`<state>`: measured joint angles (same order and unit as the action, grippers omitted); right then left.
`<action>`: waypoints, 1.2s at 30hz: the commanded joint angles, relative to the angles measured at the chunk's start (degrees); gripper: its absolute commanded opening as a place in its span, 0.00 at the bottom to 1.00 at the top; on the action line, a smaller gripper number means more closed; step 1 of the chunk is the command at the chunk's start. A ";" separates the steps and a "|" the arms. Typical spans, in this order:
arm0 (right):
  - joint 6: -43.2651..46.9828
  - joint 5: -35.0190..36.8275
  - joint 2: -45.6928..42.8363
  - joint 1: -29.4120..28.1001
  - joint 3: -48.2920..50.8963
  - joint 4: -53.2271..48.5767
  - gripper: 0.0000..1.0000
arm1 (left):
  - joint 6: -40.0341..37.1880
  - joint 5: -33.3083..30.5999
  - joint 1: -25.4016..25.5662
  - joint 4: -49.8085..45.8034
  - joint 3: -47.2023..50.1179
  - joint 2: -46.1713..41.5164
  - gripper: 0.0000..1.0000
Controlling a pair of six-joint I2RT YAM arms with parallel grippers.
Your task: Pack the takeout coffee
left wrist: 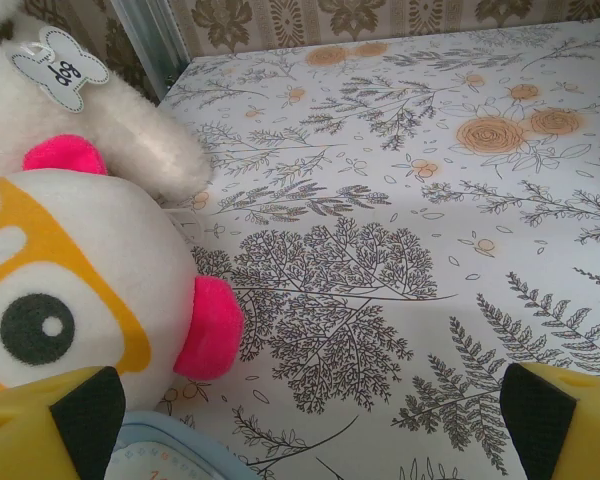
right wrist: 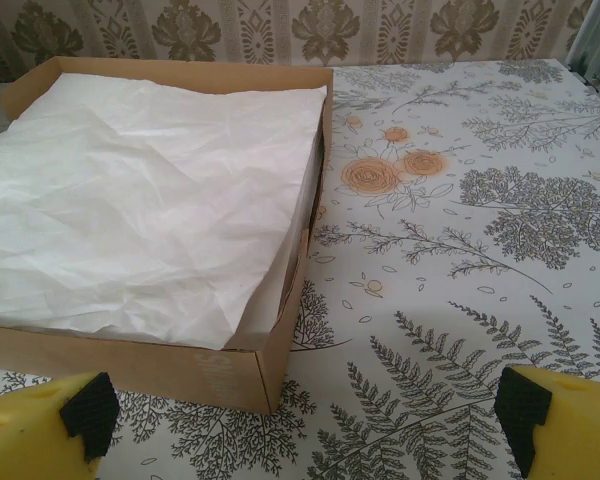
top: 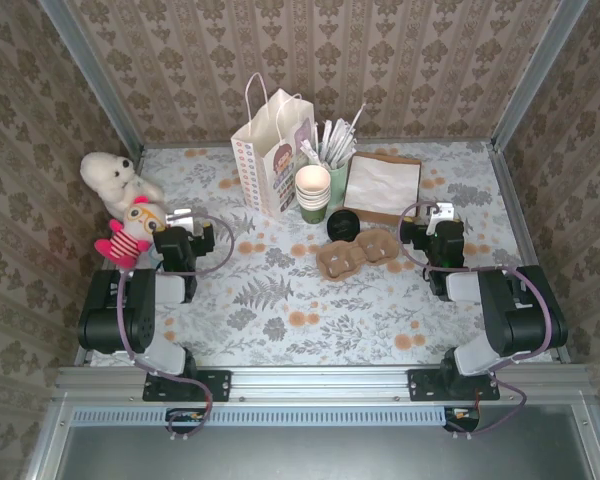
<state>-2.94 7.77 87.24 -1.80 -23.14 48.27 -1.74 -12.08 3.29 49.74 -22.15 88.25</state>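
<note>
Left hand spread wide, empty, beside plush toys at bench left edge. Right hand spread wide, empty, near paper-lined box. Takeout coffee stood mid-bench, just behind cardboard carrier.

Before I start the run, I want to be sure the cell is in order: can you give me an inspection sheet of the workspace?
Surface: floral table, no spills seen.
Job's things: takeout coffee upright with its lid on, next to the cardboard cup carrier; white paper bag standing at the back.
Clutter: stack of cream cups, straw holder, box of white paper; white plush and red plush at the left edge.
Grippers: left gripper open, empty, close to the red plush; right gripper open, empty, near the box.
Cables: cables loop beside both arms.
Surroundings: wallpapered walls, metal frame.
</note>
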 commanded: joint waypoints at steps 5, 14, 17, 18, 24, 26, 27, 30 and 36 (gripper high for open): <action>0.31 1.20 0.39 -0.07 0.41 1.95 1.00 | 0.60 -0.50 -0.06 1.76 0.20 -0.17 1.00; 0.22 1.02 0.55 -0.04 0.28 1.73 1.00 | 0.68 -0.41 -0.19 1.67 0.09 -0.10 1.00; 0.22 1.02 0.49 0.04 0.27 1.83 1.00 | 0.68 -0.45 -0.15 1.62 0.09 -0.10 1.00; 0.22 1.02 0.53 0.04 0.27 1.83 1.00 | 0.68 -0.41 -0.13 1.59 0.09 -0.16 1.00; 0.24 1.02 0.48 0.05 0.33 1.82 1.00 | 0.68 -0.41 -0.13 1.67 0.08 -0.09 1.00; 0.22 1.02 0.41 0.03 0.37 1.83 1.00 | 0.55 -0.41 -0.15 1.77 0.18 -0.14 1.00; 0.22 1.02 0.39 0.02 0.37 1.83 1.00 | 0.47 -0.40 -0.09 1.77 0.11 -0.19 1.00; 0.22 1.02 0.39 0.04 0.49 2.00 1.00 | 0.44 -0.49 -0.05 1.94 0.27 -0.18 1.00; 0.37 0.62 -3.37 -0.04 -2.39 -5.97 1.00 | 0.24 -1.41 0.31 -4.51 -0.79 -5.72 1.00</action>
<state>-2.94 7.77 86.72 -1.76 -23.33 46.68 -1.74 -12.32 3.36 48.16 -22.15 86.70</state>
